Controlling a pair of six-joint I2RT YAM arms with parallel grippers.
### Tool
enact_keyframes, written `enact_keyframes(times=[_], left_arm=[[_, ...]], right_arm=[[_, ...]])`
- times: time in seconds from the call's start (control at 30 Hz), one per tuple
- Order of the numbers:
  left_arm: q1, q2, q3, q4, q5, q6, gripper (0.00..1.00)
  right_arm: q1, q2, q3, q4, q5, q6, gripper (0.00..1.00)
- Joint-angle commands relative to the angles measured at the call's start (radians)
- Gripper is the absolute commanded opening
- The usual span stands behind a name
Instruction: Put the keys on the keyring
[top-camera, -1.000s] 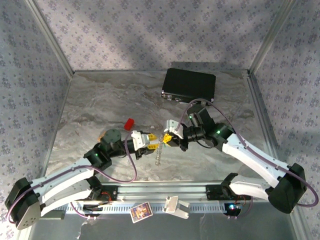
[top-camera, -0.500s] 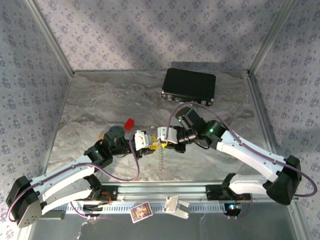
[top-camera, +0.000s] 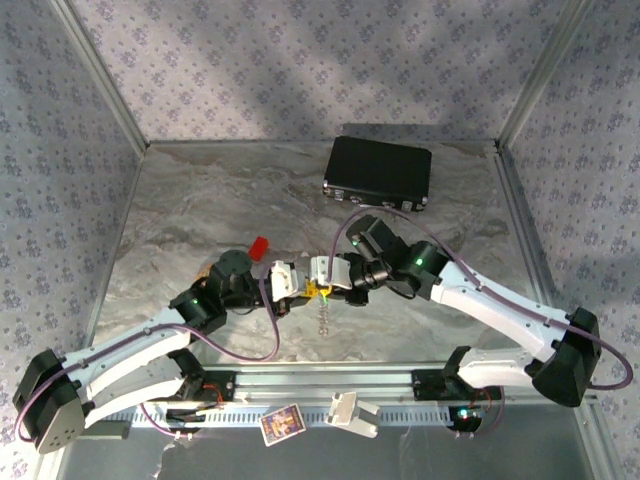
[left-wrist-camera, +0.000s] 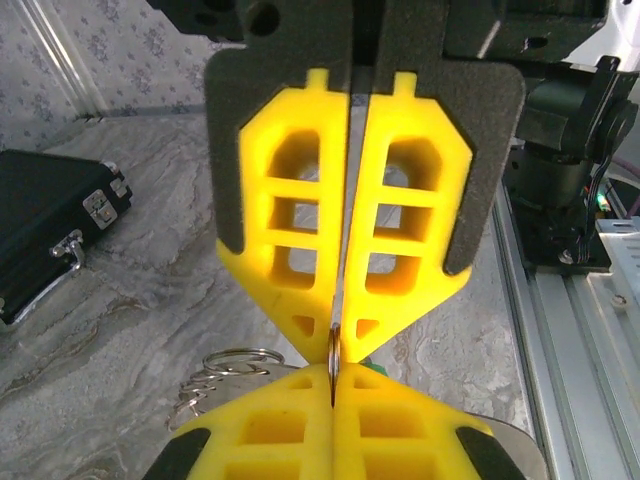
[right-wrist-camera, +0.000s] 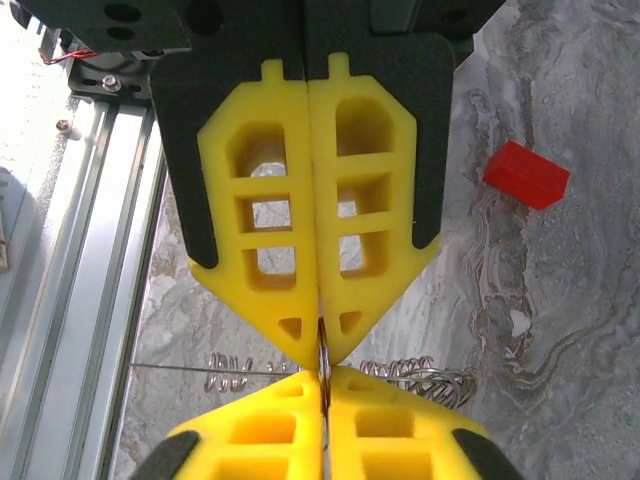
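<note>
Two arms meet tip to tip over the near half of the table (top-camera: 180, 210), about midway between its left and right edges. Left gripper (top-camera: 304, 285): clenched, its yellow fingers (right-wrist-camera: 262, 230) pressed flat together on the thin metal edge of the one keyring (left-wrist-camera: 333, 352), which stands edge-on between the two sets of fingertips. Right gripper (top-camera: 329, 283): a hairline gap shows between its fingers (left-wrist-camera: 410, 215), with the ring's rim at their tips; whether it grips cannot be told. One silvery coiled chain (top-camera: 322, 316) trails from the meeting point toward the near edge.

Other objects, one of each:
- A black rectangular case (top-camera: 378, 170) at the far edge, right of centre.
- A red block (top-camera: 259, 246) left of centre, apart from the grippers.
- A picture card (top-camera: 282, 423) on the slotted metal rail (top-camera: 400, 385) along the near edge.

Surface: grey marbled sheet. Enclosure: three pale walls (top-camera: 300, 60) with a small repeating floral print, joined by aluminium corner posts.
</note>
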Motion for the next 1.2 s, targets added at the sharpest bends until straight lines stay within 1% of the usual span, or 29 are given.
enact_keyframes(times=[0.0,0.1,0.17,0.2,0.27,0.37,0.5,0.63,0.8,0.93,0.97,1.0,1.03,1.07,1.17], left_arm=[[-0.005,-0.017,0.003,0.063,0.022,-0.002,0.00],[-0.005,-0.020,-0.061,0.228,0.013,-0.058,0.00],[-0.004,-0.005,-0.104,0.360,0.016,-0.122,0.00],[-0.004,0.007,-0.116,0.398,0.016,-0.142,0.00],[-0.005,0.024,-0.131,0.450,0.017,-0.166,0.00],[-0.005,0.036,-0.139,0.473,0.017,-0.179,0.00],[-0.005,0.038,-0.149,0.488,0.016,-0.185,0.00],[-0.004,0.034,-0.155,0.500,0.014,-0.190,0.00],[-0.005,0.031,-0.157,0.497,0.016,-0.191,0.00],[-0.004,0.025,-0.156,0.491,0.009,-0.185,0.00],[-0.005,0.023,-0.154,0.483,0.000,-0.185,0.02],[-0.005,0.022,-0.151,0.471,-0.010,-0.181,0.07],[-0.004,0.018,-0.142,0.443,-0.021,-0.172,0.19],[-0.004,0.014,-0.127,0.397,-0.027,-0.155,0.24],[-0.005,-0.001,-0.082,0.256,-0.032,-0.104,0.26]], right_arm=[[-0.059,-0.076,-0.063,0.108,-0.123,0.070,0.21],[-0.137,-0.126,-0.158,0.231,-0.249,0.168,0.27],[-0.164,-0.148,-0.218,0.318,-0.293,0.233,0.29],[-0.166,-0.153,-0.239,0.351,-0.301,0.258,0.29],[-0.168,-0.155,-0.273,0.401,-0.324,0.285,0.30],[-0.168,-0.144,-0.289,0.422,-0.344,0.302,0.31],[-0.170,-0.129,-0.301,0.427,-0.350,0.300,0.31],[-0.171,-0.117,-0.301,0.440,-0.360,0.305,0.26],[-0.174,-0.113,-0.295,0.436,-0.365,0.302,0.13],[-0.174,-0.113,-0.277,0.400,-0.363,0.282,0.00],[-0.175,-0.113,-0.268,0.381,-0.361,0.270,0.00],[-0.175,-0.114,-0.260,0.364,-0.357,0.260,0.00],[-0.174,-0.115,-0.248,0.343,-0.348,0.246,0.00],[-0.170,-0.113,-0.235,0.312,-0.331,0.228,0.00],[-0.151,-0.102,-0.178,0.205,-0.267,0.151,0.00]])
